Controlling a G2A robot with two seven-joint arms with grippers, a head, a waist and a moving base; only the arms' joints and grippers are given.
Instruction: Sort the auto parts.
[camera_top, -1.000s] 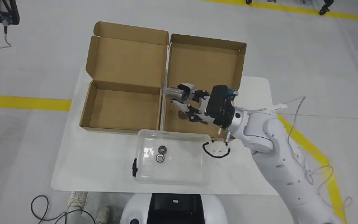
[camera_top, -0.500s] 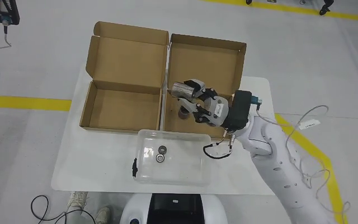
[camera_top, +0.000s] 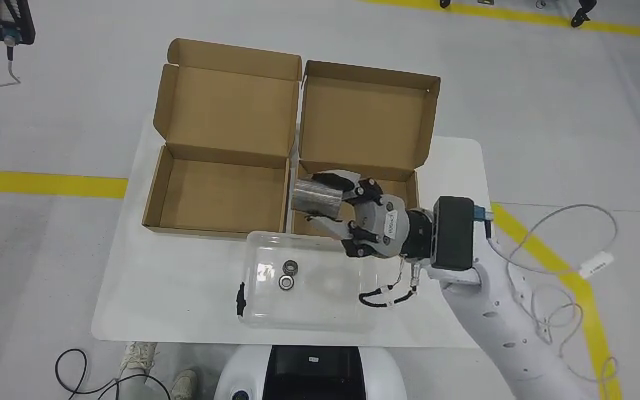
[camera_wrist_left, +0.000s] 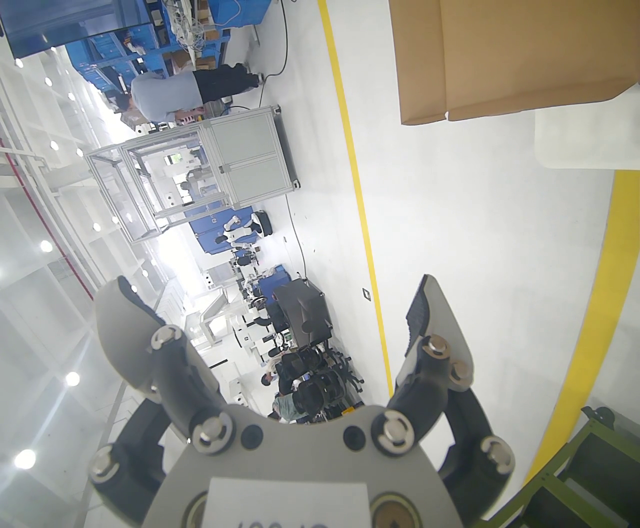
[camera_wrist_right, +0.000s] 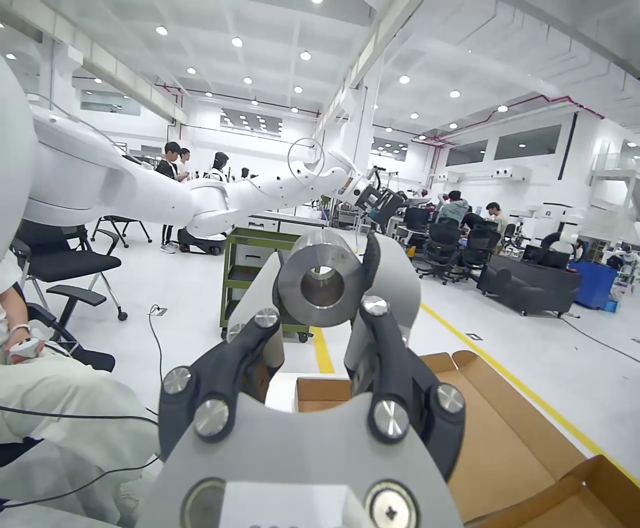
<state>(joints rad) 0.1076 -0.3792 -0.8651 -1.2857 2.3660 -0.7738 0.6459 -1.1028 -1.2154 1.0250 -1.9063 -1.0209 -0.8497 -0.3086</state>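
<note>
My right gripper (camera_top: 338, 200) is shut on a hollow metal cylinder (camera_top: 316, 195), held sideways above the front left part of the right cardboard box (camera_top: 366, 120). The right wrist view looks down the cylinder's bore (camera_wrist_right: 320, 282), clamped in the right gripper (camera_wrist_right: 322, 290), with that box (camera_wrist_right: 500, 425) beneath. Two small round bearings (camera_top: 288, 275) lie in the clear plastic tray (camera_top: 330, 300) near the table's front edge. The left cardboard box (camera_top: 215, 195) stands open. My left gripper (camera_wrist_left: 274, 295) is open, holds nothing, and hangs off the table over the floor.
A small black part (camera_top: 240, 298) lies on the white table (camera_top: 150, 290) by the tray's left edge. Both box lids stand up at the back. A black cable (camera_top: 385, 270) hangs from the right wrist over the tray's right end.
The right arm has pulled back toward the front of the table and turned. The cylinder has come from the middle of the right box up over its front left part.
</note>
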